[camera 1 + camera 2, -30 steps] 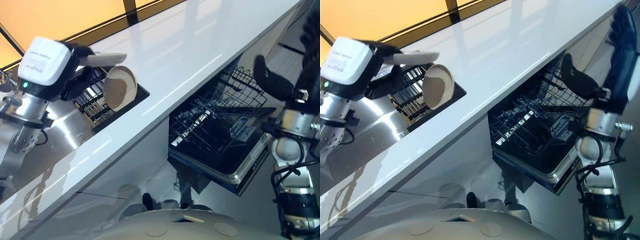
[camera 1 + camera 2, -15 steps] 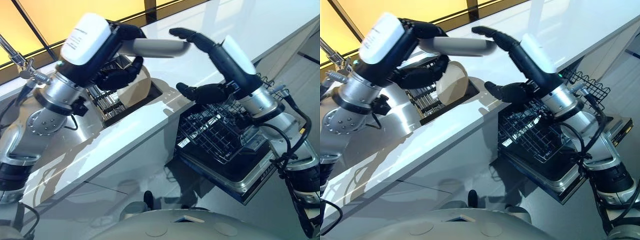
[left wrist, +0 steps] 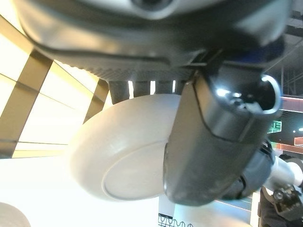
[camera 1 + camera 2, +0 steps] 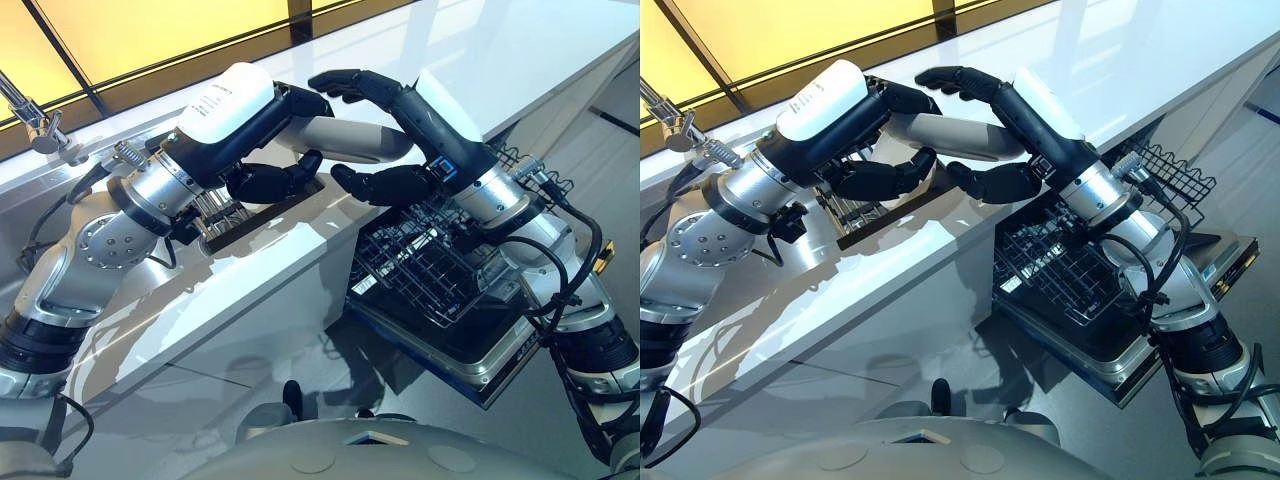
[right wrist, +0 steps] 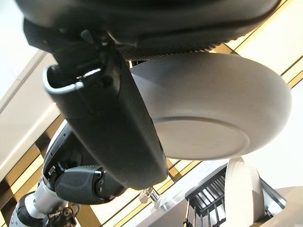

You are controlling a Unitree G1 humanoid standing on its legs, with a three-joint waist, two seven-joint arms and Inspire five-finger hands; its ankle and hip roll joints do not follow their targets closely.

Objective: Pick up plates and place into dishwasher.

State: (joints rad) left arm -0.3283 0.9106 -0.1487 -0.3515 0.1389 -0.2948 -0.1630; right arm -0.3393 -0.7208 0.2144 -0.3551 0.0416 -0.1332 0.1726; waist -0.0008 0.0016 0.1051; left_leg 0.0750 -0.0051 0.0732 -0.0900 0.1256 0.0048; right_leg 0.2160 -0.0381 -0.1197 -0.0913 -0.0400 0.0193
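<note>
The left hand (image 4: 262,180) pinches a cream plate (image 3: 123,146) between thumb and curled fingers above the dish rack (image 4: 855,215) on the desk (image 4: 420,60). The right hand (image 4: 385,180) closes in on the plate, likely for a handover toward the dishwasher rack (image 4: 430,270). The plate stands nearly on edge between both hands.

Glossy white kitchen bench under amber window light

The long white bench (image 4: 420,60) runs diagonally, reflecting the glow of yellow-orange window panes (image 4: 150,30) split by dark frames (image 4: 300,8). A chrome faucet (image 4: 35,125) stands at its far left end. Below the bench front lies a pale grey, glossy floor (image 4: 300,350).
</note>
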